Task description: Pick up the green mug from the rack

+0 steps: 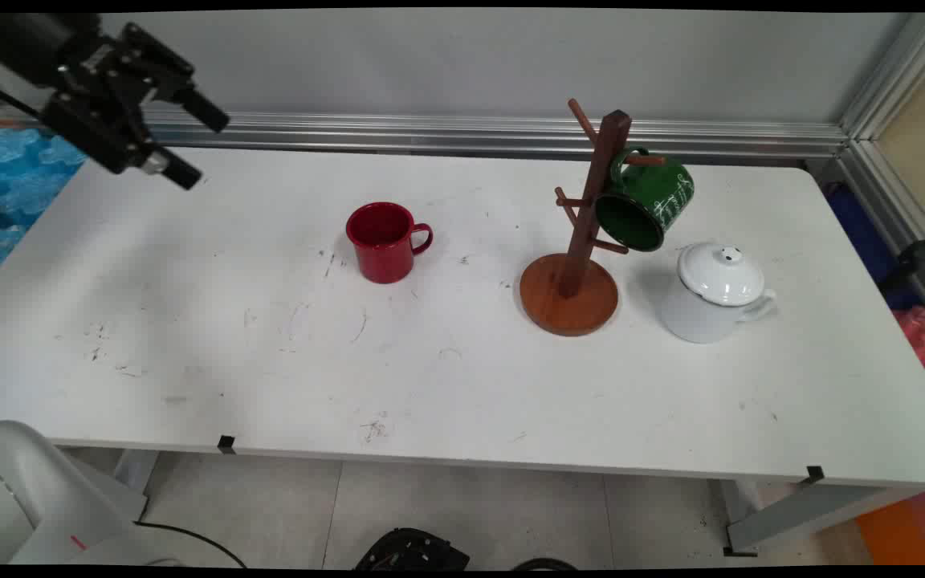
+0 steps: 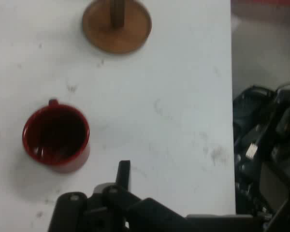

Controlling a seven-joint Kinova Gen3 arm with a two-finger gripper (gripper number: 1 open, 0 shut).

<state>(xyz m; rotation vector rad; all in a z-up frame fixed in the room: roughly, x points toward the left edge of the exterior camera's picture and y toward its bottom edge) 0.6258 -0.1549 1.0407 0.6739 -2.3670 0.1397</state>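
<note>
Gripper (image 1: 193,148) spread, empty, high over worktop (image 1: 189,337). Nearest: red enamel mug (image 1: 383,241), upright, rigid, slick, likely light; rim or handle offers hold.

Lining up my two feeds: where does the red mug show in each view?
Main view: red mug stands left of centre on the table, handle to the picture's right.
Hand view: it sits at lower left, seen from above.
Shared landmark: the wooden stand's round base.
</note>
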